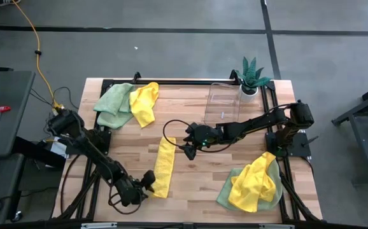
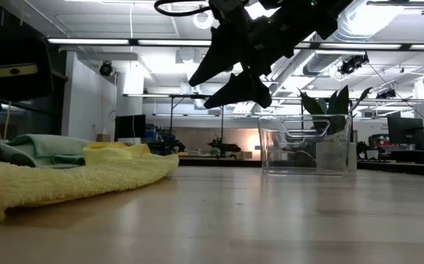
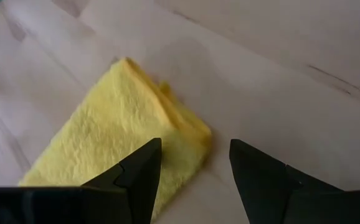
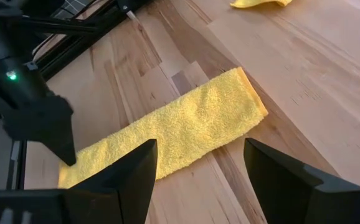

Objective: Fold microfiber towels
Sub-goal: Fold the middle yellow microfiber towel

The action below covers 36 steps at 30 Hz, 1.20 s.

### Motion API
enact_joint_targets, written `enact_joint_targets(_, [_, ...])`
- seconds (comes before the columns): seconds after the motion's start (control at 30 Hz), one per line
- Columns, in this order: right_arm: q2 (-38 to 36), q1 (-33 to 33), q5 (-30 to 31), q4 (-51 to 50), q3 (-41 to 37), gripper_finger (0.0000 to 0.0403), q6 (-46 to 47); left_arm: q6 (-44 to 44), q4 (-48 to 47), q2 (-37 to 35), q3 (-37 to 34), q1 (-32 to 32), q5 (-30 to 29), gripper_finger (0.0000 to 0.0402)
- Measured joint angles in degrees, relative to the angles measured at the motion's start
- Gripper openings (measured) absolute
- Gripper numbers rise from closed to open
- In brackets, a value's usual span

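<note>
Yellow towel (image 1: 165, 166), folded into long strip mid-table, running near-to-far. Left gripper (image 1: 147, 182) open at near end, closest. Right gripper (image 1: 191, 148) open, hovering just beside far end.

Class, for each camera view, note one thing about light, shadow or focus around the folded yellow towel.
High view: even light, folded yellow towel sharp on the table. Low view: bright ceiling lamps backlight the right tool into a silhouette; the towel's near end is soft. Left wrist view: left tool fingers dark and sharp-edged, the towel's weave slightly soft. Right wrist view: towel crisp, wood grain glare-free.
</note>
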Motion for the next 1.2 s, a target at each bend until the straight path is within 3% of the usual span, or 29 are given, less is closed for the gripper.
enact_joint_targets(0.37, [0.0,0.02,-0.04,-0.46,0.0,0.0232,0.98,1.57,1.61,2.77,0.89,2.1,-1.44,0.0166])
enact_joint_targets(0.5, [0.0,0.02,-0.24,-0.46,0.0,0.0232,0.93,1.71,1.42,2.84,0.85,2.68,-1.48,0.0123])
enact_joint_targets(0.63, [0.0,0.02,-0.24,-0.46,0.0,0.0232,0.92,1.12,0.58,2.71,1.25,2.72,-2.15,0.0054])
enact_joint_targets(0.73, [0.0,0.02,-0.5,-0.46,0.0,0.0232,0.92,0.12,-4.53,1.55,2.71,2.9,-3.36,0.001])
enact_joint_targets(0.9, [0.0,0.02,-1.76,-0.46,0.0,0.0232,0.9,-3.77,-14.01,-1.08,5.37,3.59,-4.27,0.0008])
enact_joint_targets(1.2, [-2.13,0.01,-4.29,-0.52,0.0,0.0232,0.95,-11.37,-14.78,-10.42,5.48,9.37,1.57,0.0003])
